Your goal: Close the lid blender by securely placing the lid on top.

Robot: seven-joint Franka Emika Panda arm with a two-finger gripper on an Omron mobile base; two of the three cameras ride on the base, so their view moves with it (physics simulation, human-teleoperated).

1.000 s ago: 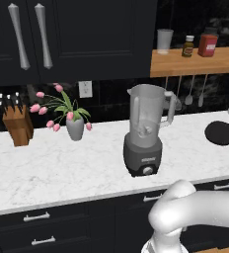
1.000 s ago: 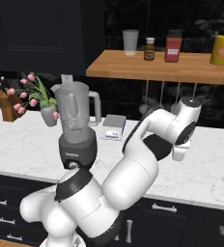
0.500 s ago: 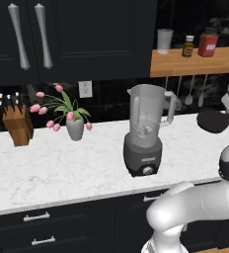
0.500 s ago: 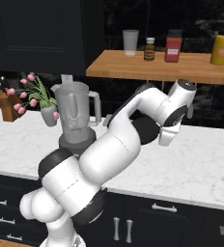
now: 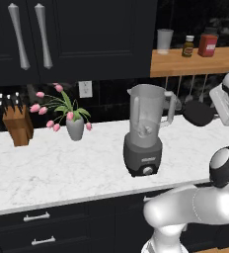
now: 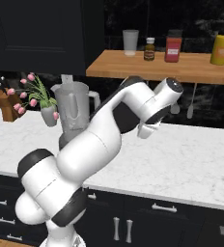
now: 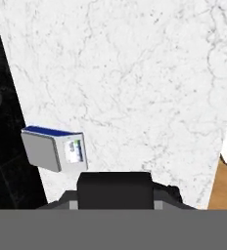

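Observation:
The blender [image 5: 144,131] stands mid-counter, a clear jar with a side handle on a dark grey base, its mouth uncovered. It also shows behind my arm in the right base view, blender [image 6: 74,112]. The lid [image 5: 197,112], a flat black disc, hangs in the air to the right of the jar, about level with its handle. My gripper [image 5: 209,111] is shut on its right edge. In the hand view the lid [image 7: 114,189] is a dark block between the fingers at the bottom, over white marble.
A knife block [image 5: 18,126] and a vase of pink tulips [image 5: 74,126] stand left on the counter [image 5: 62,168]. A wooden shelf [image 5: 195,62] with a glass and jars hangs above the lid. A small grey box [image 7: 54,149] lies by the back wall.
My gripper has carried the lid left and a little up, closer to the blender jar. The arm has swung across the right base view. The blender has stayed put.

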